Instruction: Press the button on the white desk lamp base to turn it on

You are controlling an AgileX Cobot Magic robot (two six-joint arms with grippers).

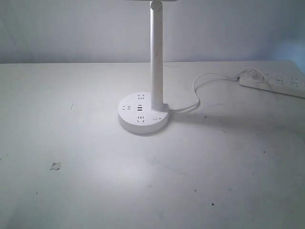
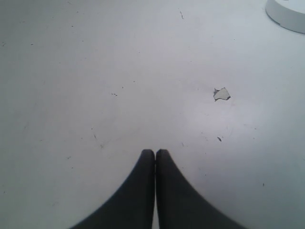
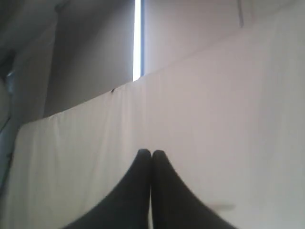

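The white desk lamp base [image 1: 143, 116] is a round disc standing mid-table in the exterior view, with socket holes, a dark USB slot and a tall white post [image 1: 157, 52] rising from it. The button [image 1: 156, 117] is a small round spot beside the post's foot. An edge of the base [image 2: 287, 14] shows in the left wrist view. My left gripper [image 2: 155, 151] is shut and empty over bare table, far from the base. My right gripper [image 3: 151, 152] is shut and empty, facing a white cloth backdrop. Neither gripper appears in the exterior view.
A white cord [image 1: 198, 90] runs from the base to a long white power strip [image 1: 276, 82] at the back right. A small chip in the table surface [image 1: 55, 166] lies at the front left, also seen as the chip [image 2: 221, 94] in the left wrist view.
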